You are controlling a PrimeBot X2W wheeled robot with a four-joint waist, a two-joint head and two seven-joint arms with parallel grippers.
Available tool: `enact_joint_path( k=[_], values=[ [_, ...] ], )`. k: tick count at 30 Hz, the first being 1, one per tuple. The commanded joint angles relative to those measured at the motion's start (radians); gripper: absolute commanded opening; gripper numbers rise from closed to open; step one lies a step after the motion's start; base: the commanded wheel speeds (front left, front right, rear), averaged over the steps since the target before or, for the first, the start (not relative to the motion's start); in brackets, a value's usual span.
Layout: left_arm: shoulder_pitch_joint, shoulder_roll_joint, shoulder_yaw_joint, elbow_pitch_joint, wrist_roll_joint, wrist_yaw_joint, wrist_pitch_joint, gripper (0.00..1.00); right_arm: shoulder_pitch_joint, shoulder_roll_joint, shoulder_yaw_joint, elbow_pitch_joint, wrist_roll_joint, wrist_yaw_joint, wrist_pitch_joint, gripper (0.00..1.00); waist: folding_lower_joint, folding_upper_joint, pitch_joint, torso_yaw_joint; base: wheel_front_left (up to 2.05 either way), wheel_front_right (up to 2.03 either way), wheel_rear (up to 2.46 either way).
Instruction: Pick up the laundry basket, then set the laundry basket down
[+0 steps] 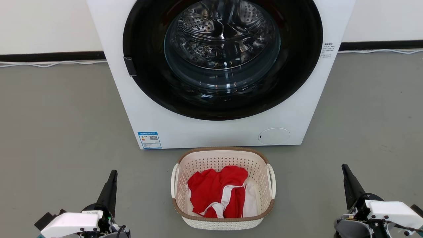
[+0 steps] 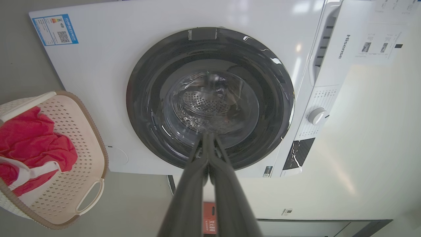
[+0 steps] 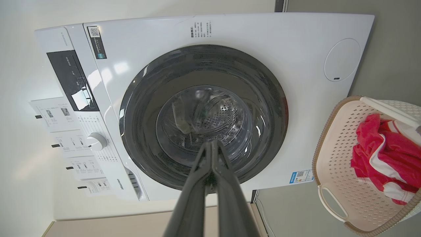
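Small cream-white perforated plastic laundry basket [image 1: 221, 224] (brown woven-look rim) sits on the grey floor [image 1: 59, 132], centred just in front of the big white front-load washer [image 1: 211, 134]. A crumpled red-and-white cloth garment [image 1: 214, 191] lies inside it. Nothing lifted yet.

Left gripper [image 1: 113, 175] is high at the basket's left and right gripper [image 1: 345, 170] high at its right. Both are well apart from the basket, w/ fingers pointing toward the washer. Wrist views show each pair of dark fingers pressed together, nothing held.

Risks, my read:
- The white side loop handles [image 1: 271, 181] are thin. Fingers must part first, or they'll just shove the light basket sideways.
- If one arm makes contact before the other, the basket prob. skids or turns on the smooth floor.
- Uneven lift would tilt it, and the garment could slide out.
- The back rim is close to the washer front, so a fwd swing could knock it.
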Motion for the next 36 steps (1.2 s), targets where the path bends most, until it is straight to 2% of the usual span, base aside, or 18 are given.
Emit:
enact_joint_path(
  k=[1, 34, 35, 36],
  values=[
    [-0.056, 0.014, 0.030, -0.029, 0.000, -0.007, 0.006, 0.00, -0.042, -0.011, 0.019, -0.031, 0.007, 0.007, 0.008, 0.00, 0.0000, 0.0000, 0.000, 0.000, 0.00, 0.00, 0.00],
    [-0.056, 0.014, 0.030, -0.029, 0.000, -0.007, 0.006, 0.00, -0.042, -0.011, 0.019, -0.031, 0.007, 0.007, 0.008, 0.00, 0.0000, 0.0000, 0.000, 0.000, 0.00, 0.00, 0.00],
    [0.000, 0.000, 0.000, 0.000, 0.000, 0.000, 0.000, 1.00, 0.000, 0.000, 0.000, 0.000, 0.000, 0.000, 0.000, 1.00, 0.0000, 0.0000, 0.000, 0.000, 0.00, 0.00, 0.00],
    [0.002, -0.001, 0.000, 0.005, 0.000, 0.000, -0.001, 1.00, 0.002, 0.001, 0.001, 0.004, 0.000, 0.000, 0.000, 1.00, 0.0000, 0.0000, 0.000, 0.000, 0.00, 0.00, 0.00]
  ],
)
